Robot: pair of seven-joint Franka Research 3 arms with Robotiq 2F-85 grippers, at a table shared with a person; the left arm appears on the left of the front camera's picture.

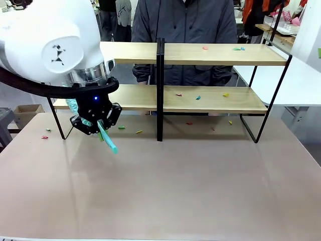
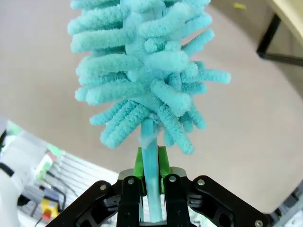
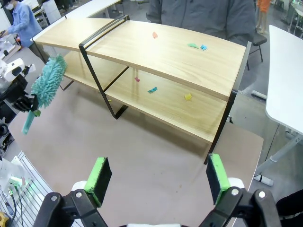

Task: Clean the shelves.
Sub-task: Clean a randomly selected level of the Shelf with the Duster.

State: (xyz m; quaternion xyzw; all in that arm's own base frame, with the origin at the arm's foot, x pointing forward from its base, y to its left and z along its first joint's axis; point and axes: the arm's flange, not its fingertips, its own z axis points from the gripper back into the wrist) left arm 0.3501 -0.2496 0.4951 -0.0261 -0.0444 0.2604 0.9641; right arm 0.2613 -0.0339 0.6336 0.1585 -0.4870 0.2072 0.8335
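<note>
Duster [image 2: 142, 61] clamped in left gripper [image 2: 151, 163], right gripper [image 3: 156, 177] wide and empty; sweep shelves [image 3: 165, 56] lengthwise, clearing scraps [image 3: 152, 90], possibly paper.

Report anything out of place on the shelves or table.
Small coloured scraps litter the shelves, on the top board and the lower board, and the table beneath. Otherwise nothing looks askew.

We record the shelves [image 1: 220, 55] standing on the far half of the table [image 1: 190, 191], with a person [image 1: 185, 25] behind them. Scraps [image 1: 204, 48] lie on the upper board right of the central upright, on the lower board beneath, and on the table under and left of the shelves. The duster [image 2: 147, 71] sits in the left gripper [image 1: 98, 125] before the shelves' left end. The right gripper [image 3: 158, 176] hangs above the table, before the shelves.
</note>
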